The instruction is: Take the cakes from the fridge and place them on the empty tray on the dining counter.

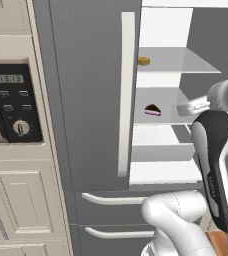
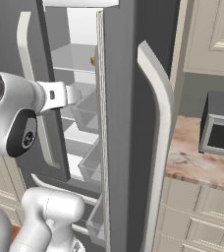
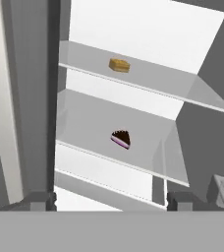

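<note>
The fridge [image 1: 86,100] stands with its right door swung open and its left door closed. On an upper glass shelf sits the tan-golden square cake [image 1: 144,61] [image 3: 119,65]. One shelf lower lies the dark chocolate wedge cake with a pink-white layer [image 1: 153,110] [image 3: 121,139]. My gripper [image 3: 110,202] hangs in front of the open compartment, level with the wedge's shelf and apart from both cakes. Its fingertips [image 3: 40,199] stand wide apart, open, with nothing between them. From the left base view the gripper [image 1: 185,108] points into the fridge. The tray and the dining counter are out of view.
The opened fridge door [image 2: 124,123] juts out on the right with door bins [image 2: 92,167] on its inner side. A black oven panel [image 1: 13,102] in cream cabinets is to the left. Fridge drawers with curved handles [image 1: 113,200] sit below. A marbled countertop [image 2: 192,157] carries a grey appliance [image 2: 222,130].
</note>
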